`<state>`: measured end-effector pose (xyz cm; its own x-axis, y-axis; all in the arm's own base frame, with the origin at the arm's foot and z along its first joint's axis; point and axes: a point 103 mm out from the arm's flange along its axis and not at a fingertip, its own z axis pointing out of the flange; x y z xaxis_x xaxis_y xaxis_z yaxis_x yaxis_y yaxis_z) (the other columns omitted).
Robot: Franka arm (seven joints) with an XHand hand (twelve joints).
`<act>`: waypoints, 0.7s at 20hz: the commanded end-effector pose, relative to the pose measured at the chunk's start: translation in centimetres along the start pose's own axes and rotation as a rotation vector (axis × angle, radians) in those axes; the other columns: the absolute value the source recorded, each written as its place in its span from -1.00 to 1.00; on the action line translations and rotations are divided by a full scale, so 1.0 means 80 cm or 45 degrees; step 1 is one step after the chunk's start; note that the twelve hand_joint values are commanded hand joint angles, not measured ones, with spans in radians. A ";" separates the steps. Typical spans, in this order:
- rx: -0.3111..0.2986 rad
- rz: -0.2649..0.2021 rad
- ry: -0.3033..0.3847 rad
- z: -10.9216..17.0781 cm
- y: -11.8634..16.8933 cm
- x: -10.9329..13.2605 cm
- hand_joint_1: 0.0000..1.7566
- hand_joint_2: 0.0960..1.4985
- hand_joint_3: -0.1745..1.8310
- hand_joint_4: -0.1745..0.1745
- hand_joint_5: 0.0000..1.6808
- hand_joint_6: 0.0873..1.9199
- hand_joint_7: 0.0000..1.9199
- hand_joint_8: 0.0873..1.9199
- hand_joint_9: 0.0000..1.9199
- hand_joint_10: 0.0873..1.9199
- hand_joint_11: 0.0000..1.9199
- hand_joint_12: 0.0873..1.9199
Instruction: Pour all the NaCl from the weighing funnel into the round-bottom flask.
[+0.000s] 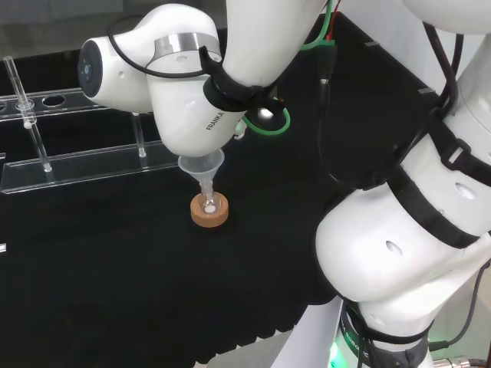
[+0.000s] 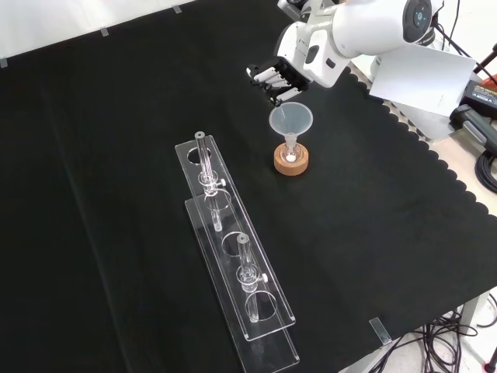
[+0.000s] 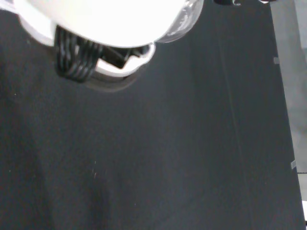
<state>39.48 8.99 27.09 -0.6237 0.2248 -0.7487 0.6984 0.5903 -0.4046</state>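
**Funnel in the flask, my hand just above**

In the front view my hand (image 2: 273, 80) hangs just above and behind the clear funnel (image 2: 290, 120), fingers curled; whether they pinch anything I cannot tell, as clear ware would hardly show there. The funnel stands upright in the neck of the small round-bottom flask (image 2: 291, 155), which sits in its cork ring (image 2: 291, 162) on the black cloth (image 2: 116, 155). Something white lies inside the flask. The acrylic rack (image 2: 233, 256) stands well apart.
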 end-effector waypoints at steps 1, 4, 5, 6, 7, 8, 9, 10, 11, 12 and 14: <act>-0.015 -0.005 -0.024 0.001 -0.001 0.001 0.35 -0.44 0.00 0.75 0.79 -0.76 0.72 -0.86 0.55 -0.76 0.30 -0.21; -0.010 -0.001 -0.015 0.001 0.000 -0.001 0.35 -0.44 0.00 0.76 0.79 -0.76 0.72 -0.86 0.55 -0.76 0.30 -0.21; -0.008 0.001 -0.010 0.002 0.000 -0.001 0.35 -0.44 0.00 0.76 0.79 -0.76 0.72 -0.86 0.55 -0.76 0.30 -0.21; -0.005 0.005 -0.011 -0.002 0.000 -0.003 0.35 -0.44 0.00 0.76 0.79 -0.76 0.72 -0.86 0.55 -0.76 0.30 -0.21; -0.003 0.008 -0.010 -0.002 -0.001 -0.003 0.35 -0.44 0.00 0.76 0.79 -0.76 0.72 -0.86 0.55 -0.76 0.30 -0.21; 0.001 0.012 -0.004 -0.002 0.000 -0.003 0.35 -0.44 0.00 0.76 0.79 -0.76 0.72 -0.86 0.55 -0.76 0.30 -0.21; 0.003 0.022 0.014 -0.001 0.002 -0.003 0.35 -0.44 0.00 0.76 0.79 -0.76 0.72 -0.86 0.55 -0.76 0.30 -0.21; 0.004 0.029 0.028 0.000 0.003 -0.004 0.35 -0.44 0.00 0.76 0.79 -0.76 0.72 -0.86 0.55 -0.76 0.30 -0.21; 0.003 0.039 0.051 0.001 0.003 -0.005 0.35 -0.44 0.00 0.76 0.79 -0.76 0.72 -0.86 0.55 -0.76 0.30 -0.21; 0.003 0.045 0.064 0.002 0.003 -0.005 0.35 -0.44 0.00 0.76 0.79 -0.76 0.72 -0.86 0.55 -0.76 0.30 -0.21; 0.007 0.082 0.111 0.004 0.000 -0.009 0.35 -0.44 0.00 0.76 0.79 -0.76 0.72 -0.86 0.55 -0.76 0.30 -0.21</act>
<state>39.86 8.87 27.24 -0.6148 0.2753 -0.7390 0.7196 0.5792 -0.3829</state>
